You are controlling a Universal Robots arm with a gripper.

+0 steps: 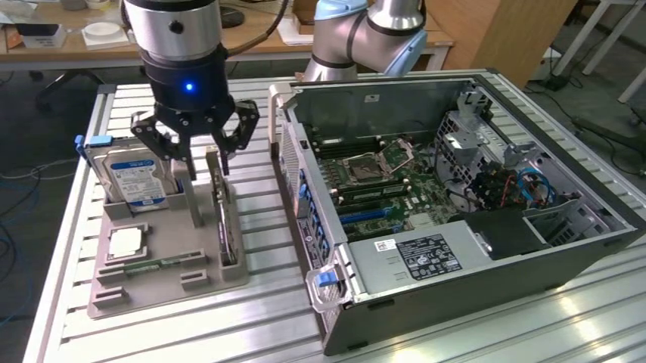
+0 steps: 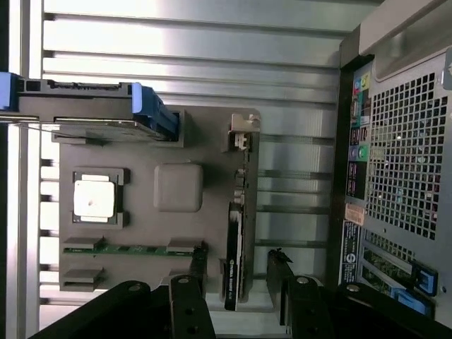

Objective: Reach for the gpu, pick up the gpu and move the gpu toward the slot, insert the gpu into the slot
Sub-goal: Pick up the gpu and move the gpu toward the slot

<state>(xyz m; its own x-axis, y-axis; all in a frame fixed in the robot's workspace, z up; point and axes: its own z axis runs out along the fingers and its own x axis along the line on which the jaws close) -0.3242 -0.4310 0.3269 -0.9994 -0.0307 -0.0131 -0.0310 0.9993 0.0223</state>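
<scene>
The gripper (image 1: 205, 161) hangs low over the tray (image 1: 151, 286), its fingers (image 2: 200, 263) spread on either side of the gpu (image 1: 216, 203), not clamped. The gpu stands on edge in the tray, well apart from the slot (image 1: 367, 215).

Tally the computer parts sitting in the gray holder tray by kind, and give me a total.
Hard drive: 1
Processor chip: 1
Memory stick: 1
Gpu card: 1
Total: 4
</scene>
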